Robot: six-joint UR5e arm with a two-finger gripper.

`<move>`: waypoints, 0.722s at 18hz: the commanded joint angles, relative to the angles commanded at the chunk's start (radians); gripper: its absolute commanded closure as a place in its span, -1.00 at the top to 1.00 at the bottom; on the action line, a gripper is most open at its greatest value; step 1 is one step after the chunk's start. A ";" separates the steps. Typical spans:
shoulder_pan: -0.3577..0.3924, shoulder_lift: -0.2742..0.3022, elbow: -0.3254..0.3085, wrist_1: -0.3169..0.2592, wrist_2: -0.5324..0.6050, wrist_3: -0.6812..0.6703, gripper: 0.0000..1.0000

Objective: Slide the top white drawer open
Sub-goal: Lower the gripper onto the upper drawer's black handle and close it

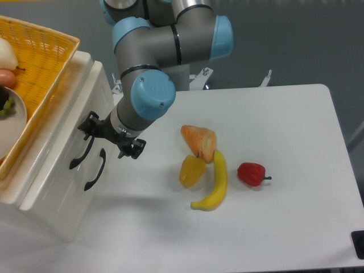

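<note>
Fingers (91,122) of the black two-finger gripper (112,136) stand spread apart, one near the upper end of the top white drawer's black handle (83,151), the other lower right well above the table; nothing is clamped between them, and whether the upper finger touches the handle cannot be told. Far left of the frame: a woven yellow basket (48,51) sits on top of the white cabinet (40,196) and holds a white plate (12,122) with food items too cropped to name. Left, below the basket: the top white drawer (74,133) is shut, flush with the cabinet front; the lower drawer (79,182) with its matching handle (95,169) lies just beside it. Centre-left: the grey and blue arm (165,48) descends from the top edge. Centre, on the white table (284,227): an orange pastry-like piece (199,140), a yellow pepper (191,170) and a banana (215,185) touch one another. Right of centre: a red pepper (251,173) lies apart.
</note>
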 joint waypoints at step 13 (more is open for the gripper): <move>-0.025 -0.020 -0.003 0.023 0.008 -0.040 0.86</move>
